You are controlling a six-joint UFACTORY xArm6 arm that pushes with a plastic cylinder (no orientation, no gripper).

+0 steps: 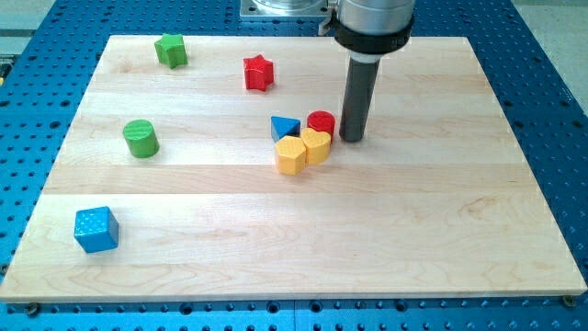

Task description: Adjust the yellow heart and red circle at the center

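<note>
A yellow heart [317, 146] sits near the board's middle, touching a yellow hexagon [291, 156] on its left. A red circle [321, 122] stands just above the heart, touching it. A blue triangle [285, 128] lies left of the red circle. My tip [352, 137] rests on the board just right of the red circle and up-right of the yellow heart, a small gap from both.
A red star [259, 72] lies toward the view's top. A green star-like block [171, 50] is at the top left, a green cylinder [141, 138] at the left, a blue cube [96, 229] at the bottom left. The wooden board [459, 230] ends on a blue perforated table.
</note>
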